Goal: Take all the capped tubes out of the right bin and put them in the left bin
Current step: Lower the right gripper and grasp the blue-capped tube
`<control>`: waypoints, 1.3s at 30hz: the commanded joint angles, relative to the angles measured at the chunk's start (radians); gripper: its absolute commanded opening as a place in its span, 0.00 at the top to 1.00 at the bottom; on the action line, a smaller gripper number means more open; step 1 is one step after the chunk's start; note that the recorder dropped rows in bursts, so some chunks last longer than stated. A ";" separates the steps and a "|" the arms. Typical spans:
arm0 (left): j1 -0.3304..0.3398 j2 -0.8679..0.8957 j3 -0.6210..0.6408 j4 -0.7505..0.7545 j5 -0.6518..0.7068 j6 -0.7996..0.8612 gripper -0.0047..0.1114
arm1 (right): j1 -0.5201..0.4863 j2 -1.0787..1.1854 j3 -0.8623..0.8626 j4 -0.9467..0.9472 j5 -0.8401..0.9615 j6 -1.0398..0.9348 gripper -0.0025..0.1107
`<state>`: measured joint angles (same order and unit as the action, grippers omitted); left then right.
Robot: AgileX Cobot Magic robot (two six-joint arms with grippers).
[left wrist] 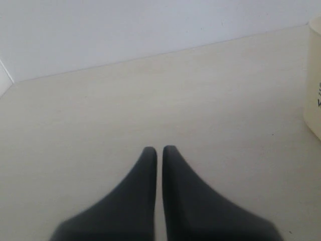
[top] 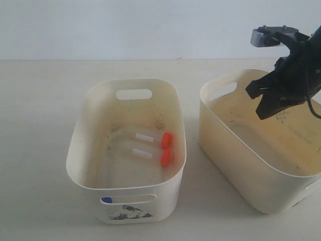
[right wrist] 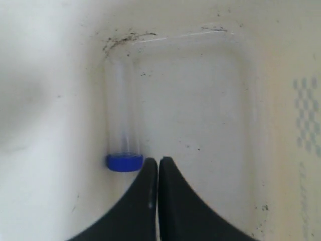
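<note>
Two orange-capped tubes (top: 150, 138) (top: 149, 155) lie side by side on the floor of the off-white left bin (top: 80, 125). The blue-capped tube (right wrist: 122, 113) lies on the floor of the cream-yellow right bin (top: 235, 155), along its wall. In the exterior view that bin's near wall hides it. My right gripper (right wrist: 158, 159) is shut and empty, its tips still well above the blue-capped tube (right wrist: 124, 162). It hangs over the right bin (top: 262, 113). My left gripper (left wrist: 159, 149) is shut and empty above bare table, out of the exterior view.
The two bins stand close together on a pale table (top: 40, 100) with a wall behind. A small blue spot (top: 106, 200) shows at the left bin's front handle slot. An edge of the left bin (left wrist: 315, 100) shows in the left wrist view.
</note>
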<state>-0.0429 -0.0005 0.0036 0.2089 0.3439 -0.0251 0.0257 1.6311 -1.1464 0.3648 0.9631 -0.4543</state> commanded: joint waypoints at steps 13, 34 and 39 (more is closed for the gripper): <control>-0.001 0.000 -0.004 -0.003 -0.004 -0.010 0.92 | -0.005 0.076 0.002 0.098 0.074 -0.054 0.98; -0.001 0.000 -0.004 -0.003 -0.004 -0.010 0.92 | -0.005 0.206 -0.001 0.138 0.073 -0.107 0.98; -0.001 0.000 -0.004 -0.003 -0.004 -0.010 0.92 | -0.007 0.206 -0.001 0.088 0.050 -0.125 0.98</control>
<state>-0.0429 -0.0005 0.0036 0.2089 0.3439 -0.0251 0.0257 1.8398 -1.1464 0.4701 1.0206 -0.5672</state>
